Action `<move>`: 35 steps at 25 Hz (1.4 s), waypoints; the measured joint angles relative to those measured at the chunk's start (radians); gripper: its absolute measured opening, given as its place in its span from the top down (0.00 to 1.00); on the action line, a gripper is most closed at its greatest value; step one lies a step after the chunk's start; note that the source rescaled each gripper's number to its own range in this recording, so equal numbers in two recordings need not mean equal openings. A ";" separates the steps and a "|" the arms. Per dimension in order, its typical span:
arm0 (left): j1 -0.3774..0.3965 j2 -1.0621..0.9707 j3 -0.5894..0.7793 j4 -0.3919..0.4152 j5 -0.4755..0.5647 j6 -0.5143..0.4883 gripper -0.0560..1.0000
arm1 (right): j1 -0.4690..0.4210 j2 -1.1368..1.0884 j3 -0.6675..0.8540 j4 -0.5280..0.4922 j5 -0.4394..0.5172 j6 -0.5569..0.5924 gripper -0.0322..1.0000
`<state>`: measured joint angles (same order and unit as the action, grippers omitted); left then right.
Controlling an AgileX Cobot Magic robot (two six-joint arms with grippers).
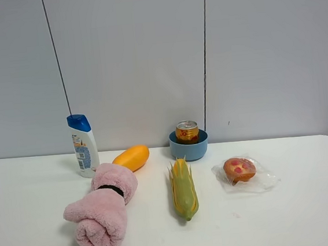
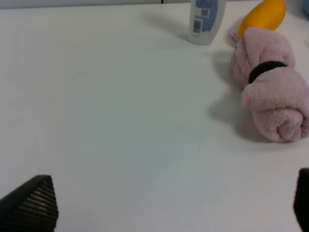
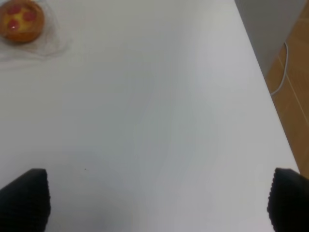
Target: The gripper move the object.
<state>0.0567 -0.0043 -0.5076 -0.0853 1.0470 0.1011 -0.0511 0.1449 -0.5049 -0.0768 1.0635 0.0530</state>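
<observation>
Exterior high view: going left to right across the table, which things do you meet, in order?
Shampoo bottle → pink rolled towel → mango → corn cob → blue bowl with the can standing in it → wrapped bun. The towel and the bottle overlap in span.

Only the black, finely ribbed fingertips of the left gripper (image 2: 169,212) and right gripper (image 3: 154,203) show.
</observation>
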 joint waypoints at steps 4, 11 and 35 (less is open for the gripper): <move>0.000 0.000 0.000 0.000 0.000 0.000 0.00 | 0.000 -0.067 0.000 0.022 0.002 -0.022 0.07; 0.000 0.000 0.000 0.000 0.000 0.000 0.00 | 0.000 -0.147 0.000 0.022 0.002 -0.022 0.07; 0.000 0.000 0.000 0.000 0.000 0.000 0.00 | 0.000 -0.147 0.000 0.022 0.003 -0.030 0.07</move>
<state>0.0567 -0.0043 -0.5076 -0.0853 1.0470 0.1011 -0.0511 -0.0020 -0.5045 -0.0544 1.0666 0.0235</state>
